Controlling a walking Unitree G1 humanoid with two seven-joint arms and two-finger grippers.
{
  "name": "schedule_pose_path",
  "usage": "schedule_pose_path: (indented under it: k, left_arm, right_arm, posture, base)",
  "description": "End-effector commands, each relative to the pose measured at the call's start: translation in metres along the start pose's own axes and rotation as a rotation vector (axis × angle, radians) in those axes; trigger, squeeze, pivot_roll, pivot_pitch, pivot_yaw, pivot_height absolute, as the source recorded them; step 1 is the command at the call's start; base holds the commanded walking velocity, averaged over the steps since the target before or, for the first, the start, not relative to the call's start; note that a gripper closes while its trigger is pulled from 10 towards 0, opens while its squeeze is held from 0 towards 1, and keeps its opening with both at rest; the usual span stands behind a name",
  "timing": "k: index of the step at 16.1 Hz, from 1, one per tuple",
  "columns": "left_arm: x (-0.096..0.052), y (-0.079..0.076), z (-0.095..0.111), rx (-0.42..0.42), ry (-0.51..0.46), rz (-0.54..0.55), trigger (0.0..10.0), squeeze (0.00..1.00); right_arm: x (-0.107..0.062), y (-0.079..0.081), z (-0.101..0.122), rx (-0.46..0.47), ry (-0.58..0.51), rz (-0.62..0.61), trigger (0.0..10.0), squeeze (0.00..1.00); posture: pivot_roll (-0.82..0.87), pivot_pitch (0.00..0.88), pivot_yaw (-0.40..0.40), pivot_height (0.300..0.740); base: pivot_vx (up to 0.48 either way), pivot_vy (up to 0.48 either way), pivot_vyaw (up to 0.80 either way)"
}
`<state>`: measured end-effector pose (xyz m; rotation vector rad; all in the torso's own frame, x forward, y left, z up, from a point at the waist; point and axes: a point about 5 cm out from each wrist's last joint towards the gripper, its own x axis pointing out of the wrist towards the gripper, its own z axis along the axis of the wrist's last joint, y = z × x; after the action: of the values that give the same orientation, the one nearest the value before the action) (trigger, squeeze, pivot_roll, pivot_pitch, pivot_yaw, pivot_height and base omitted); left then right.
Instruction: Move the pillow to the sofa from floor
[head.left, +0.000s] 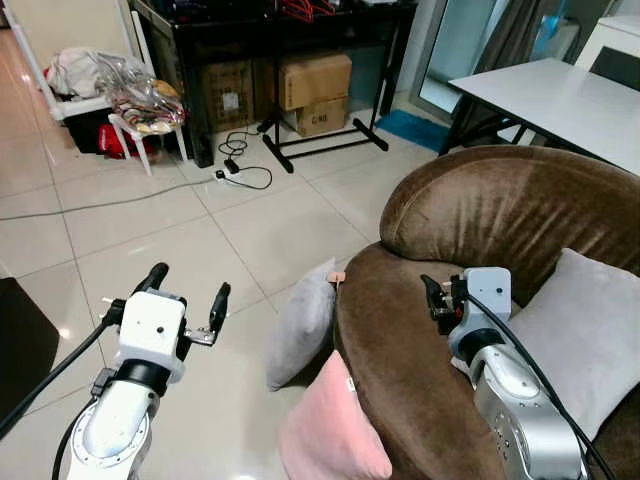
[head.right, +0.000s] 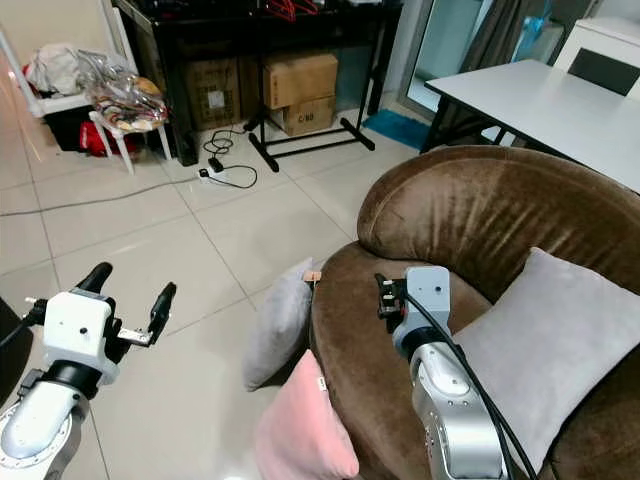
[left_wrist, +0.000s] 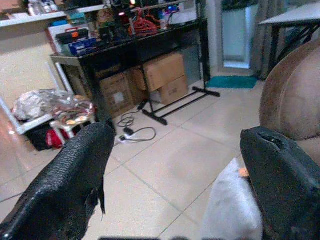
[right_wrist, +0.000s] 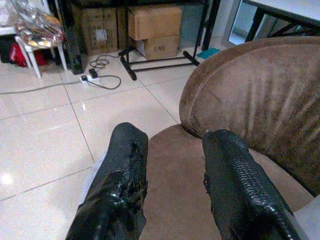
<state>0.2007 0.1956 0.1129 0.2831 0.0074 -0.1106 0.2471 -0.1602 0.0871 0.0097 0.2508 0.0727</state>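
Left hand (head.left: 187, 292), fingers spread and empty, above the tiled floor (head.left: 150, 240); right hand (head.left: 436, 297), slightly parted and empty, over the brown sofa (head.left: 490, 210); grey pillow (head.left: 300, 325) and pink pillow (head.left: 330, 425) lean against the sofa's front.

Glossy pale tile floor (head.left: 150, 230), black shelf (head.left: 270, 30) over cardboard boxes (head.left: 315, 80), white table (head.left: 560, 100) right.
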Motion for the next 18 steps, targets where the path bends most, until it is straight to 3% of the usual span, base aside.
schedule_pose_path:
  k: [1,10,12,13,14,15,17,18]
  left_arm:
    - [-0.001,0.0,-0.004,0.019,0.009,0.009,10.0,0.0]
    - [-0.007,-0.009,-0.011,0.004,0.016,0.03,10.0,0.0]
    - [-0.009,-0.011,-0.014,-0.032,0.039,0.027,10.0,0.0]
    - [-0.009,-0.011,-0.014,-0.041,0.042,0.02,10.0,0.0]
    - [-0.01,-0.012,-0.014,-0.059,0.045,0.009,10.0,0.91]
    - [-0.011,-0.013,-0.014,-0.068,0.045,0.008,10.0,1.0]
    - [-0.012,-0.009,-0.013,-0.054,0.037,0.037,10.0,1.0]
    - [-0.011,-0.007,-0.013,-0.051,0.037,0.055,10.0,1.0]
  right_arm:
    - [-0.001,-0.004,-0.001,0.018,-0.005,-0.007,10.0,0.0]
    - [-0.002,0.0,-0.003,-0.006,-0.005,0.034,10.0,0.0]
    - [-0.001,0.003,-0.003,0.003,-0.002,0.068,10.0,0.0]
    - [-0.001,0.003,-0.002,0.009,-0.003,0.076,10.0,0.08]
    - [-0.001,0.005,-0.001,0.017,-0.011,0.095,10.0,1.0]
    - [-0.002,0.004,0.0,0.005,-0.029,0.1,10.0,1.0]
    - [-0.002,0.004,0.009,-0.072,-0.085,0.139,10.0,1.0]
    - [-0.003,0.004,0.009,-0.061,-0.082,0.141,10.0,1.0]
  posture:
    - [0.06,0.0,-0.068,0.686]
    - [0.05,0.0,-0.09,0.601]
    - [0.05,0.0,-0.097,0.597]
    - [0.05,0.0,-0.099,0.597]
    - [0.05,0.0,-0.102,0.597]
    - [0.06,0.0,-0.102,0.597]
    - [0.06,0.0,-0.109,0.597]
    - [0.05,0.001,-0.111,0.597]
  base:
    - [0.0,0.0,0.0]
    - [0.0,0.0,0.0]
    - [0.0,0.0,0.0]
    - [0.0,0.0,0.0]
    - [0.0,0.0,0.0]
    - [0.0,0.0,0.0]
    - [0.0,0.0,0.0]
    - [0.0,0.0,0.0]
